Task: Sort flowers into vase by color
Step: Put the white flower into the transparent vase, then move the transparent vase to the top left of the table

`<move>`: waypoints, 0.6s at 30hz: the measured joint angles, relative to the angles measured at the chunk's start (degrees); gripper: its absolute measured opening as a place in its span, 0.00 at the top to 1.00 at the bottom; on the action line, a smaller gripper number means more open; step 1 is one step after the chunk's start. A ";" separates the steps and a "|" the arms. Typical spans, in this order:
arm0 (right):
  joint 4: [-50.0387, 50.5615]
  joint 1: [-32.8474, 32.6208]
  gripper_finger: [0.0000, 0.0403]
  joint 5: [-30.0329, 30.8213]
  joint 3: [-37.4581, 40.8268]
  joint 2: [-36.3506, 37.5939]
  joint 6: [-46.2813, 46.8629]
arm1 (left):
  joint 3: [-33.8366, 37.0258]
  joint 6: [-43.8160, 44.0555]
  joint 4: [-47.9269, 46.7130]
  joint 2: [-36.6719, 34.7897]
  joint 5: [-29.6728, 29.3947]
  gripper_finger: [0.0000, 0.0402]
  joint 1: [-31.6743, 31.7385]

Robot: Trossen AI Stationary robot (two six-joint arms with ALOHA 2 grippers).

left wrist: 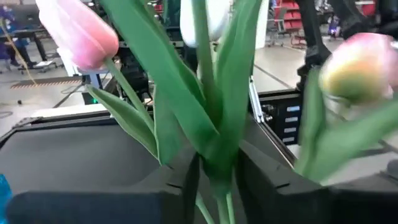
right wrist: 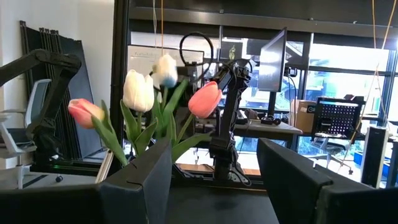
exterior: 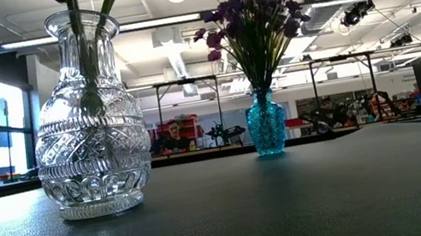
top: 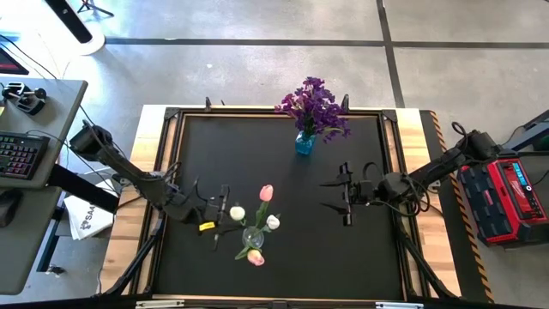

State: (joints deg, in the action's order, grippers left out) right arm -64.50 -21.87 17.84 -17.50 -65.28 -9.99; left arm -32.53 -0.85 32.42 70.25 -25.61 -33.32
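Note:
A clear glass vase [top: 253, 233] [exterior: 86, 114] stands near the table's near edge and holds pink tulips [top: 266, 193] [top: 256, 256] and a white tulip [top: 272, 221]. My left gripper [top: 225, 213] [left wrist: 217, 155] is just left of the vase, shut on another white tulip [top: 238, 212] [left wrist: 199, 18]. Purple flowers [top: 313, 107] [exterior: 253, 15] stand in a blue vase [top: 304, 142] [exterior: 266, 121] at the far edge. My right gripper [top: 347, 193] [right wrist: 214, 186] hovers open to the right of the clear vase, facing it. My left gripper pinches the white tulip's green stem at the base of its leaves [left wrist: 214, 177] between its two fingers [left wrist: 186, 186]. The fingers come level from the table's left, across the stem. The bloom stands above the fingers; the stem runs down toward the clear vase, its lower end hidden.
The black mat is bordered by a wooden table rim [top: 420, 172]. A desk with keyboards [top: 21, 154] is off the left side, a red box [top: 510, 193] off the right. Bare mat lies between the two vases and in front of the right gripper. People [exterior: 170, 134] sit in the room behind.

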 joint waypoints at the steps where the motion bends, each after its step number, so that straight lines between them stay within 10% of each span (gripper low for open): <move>1: 0.11 0.00 0.48 0.00 0.00 0.00 0.11 | 0.00 -0.30 -1.20 -0.85 -0.24 0.76 -0.24; 18: 0.57 0.11 0.48 1.06 0.00 -0.02 1.18 | -0.07 10.58 -31.93 -11.23 -5.35 0.63 -7.04</move>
State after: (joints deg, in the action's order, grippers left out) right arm -63.92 -21.76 18.90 -17.50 -65.30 -8.82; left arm -32.60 9.73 0.49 59.02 -30.96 -40.36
